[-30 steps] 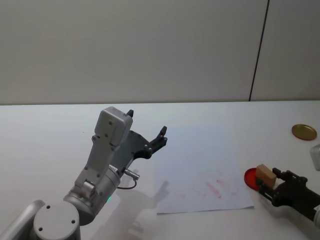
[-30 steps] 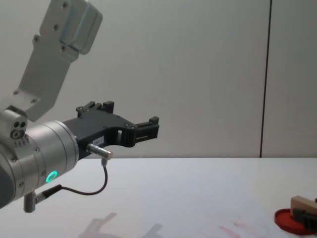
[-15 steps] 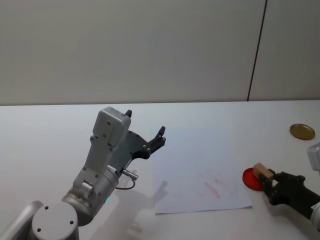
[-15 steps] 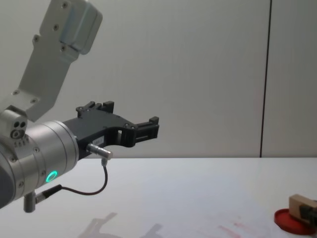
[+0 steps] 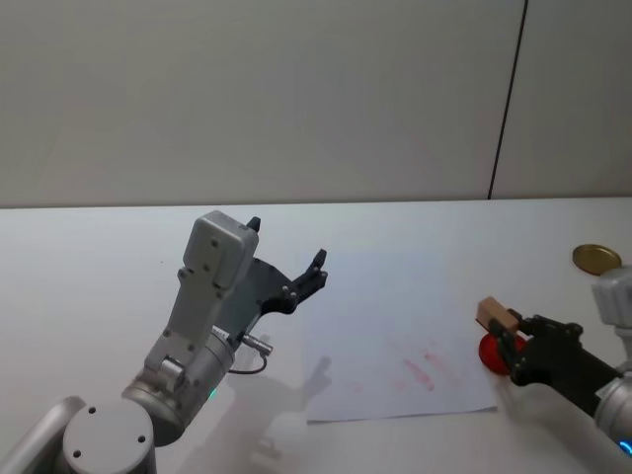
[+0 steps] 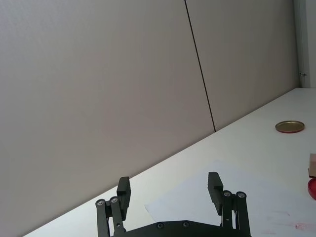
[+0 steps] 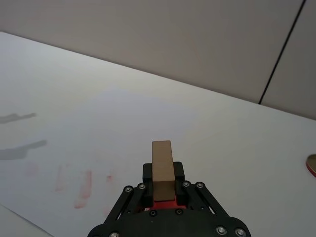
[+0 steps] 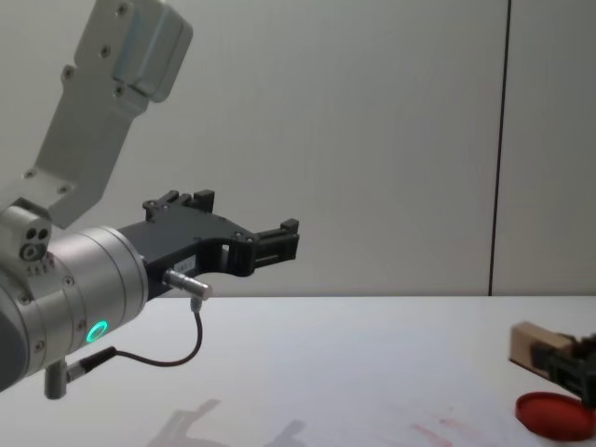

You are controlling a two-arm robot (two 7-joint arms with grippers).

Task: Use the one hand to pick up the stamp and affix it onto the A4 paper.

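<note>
The stamp (image 5: 496, 316) is a small tan wooden block, and my right gripper (image 5: 507, 338) is shut on it. It hangs just above the flat red disc (image 5: 490, 352), at the right edge of the A4 paper (image 5: 385, 316). In the right wrist view the stamp (image 7: 162, 162) stands upright between the black fingers (image 7: 148, 174), with the red-smudged paper (image 7: 113, 128) ahead. From the chest the stamp (image 8: 530, 343) floats above the red disc (image 8: 555, 414). My left gripper (image 5: 288, 245) is raised and open over the paper's left edge, holding nothing.
A gold round lid (image 5: 595, 259) lies at the table's far right. Red ink marks (image 5: 420, 365) cover the paper's near right part. The raised left arm (image 8: 102, 121) takes up the left side. A grey wall runs behind the white table.
My right gripper has lifted the stamp off the red disc and carried it left toward the paper. The left arm has not moved.
</note>
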